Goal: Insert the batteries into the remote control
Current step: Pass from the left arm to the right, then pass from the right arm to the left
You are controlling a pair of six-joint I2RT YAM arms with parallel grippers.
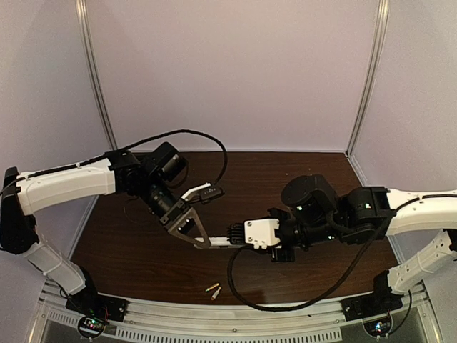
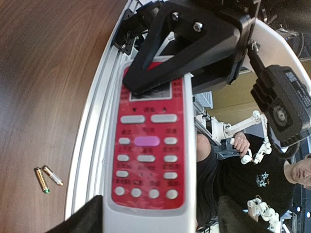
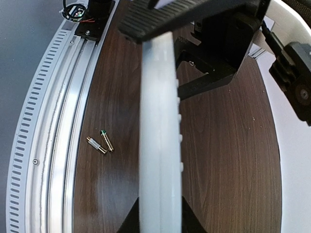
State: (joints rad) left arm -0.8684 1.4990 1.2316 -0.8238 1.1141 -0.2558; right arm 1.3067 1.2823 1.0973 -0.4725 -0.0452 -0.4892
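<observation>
1. Remote control [image 2: 146, 145]: off the table, held in the air between the two arms, long axis running from one gripper to the other. The red button side faces the left wrist camera, so the back with the battery recess is not seen.
2. Right gripper [image 3: 160, 218]: narrow, pinching the remote control across face and back at one end.
3. Left gripper [image 1: 205, 218]: jaws wide at the other end. One finger is beside the remote's edge, the other clear of it; not clamping.
4. Batteries [image 1: 213, 291]: both on the table [image 1: 300, 179], side by side and nearly parallel, slanted to the front rail [image 3: 53, 121] and just beside it, below the remote control.
5. Judgement: the left gripper is the free one and about as near the batteries as the right. It would have to go down and toward the rail, jaws turned across one battery's long axis. The pair lies close together, so there is a risk of nudging the second.
</observation>
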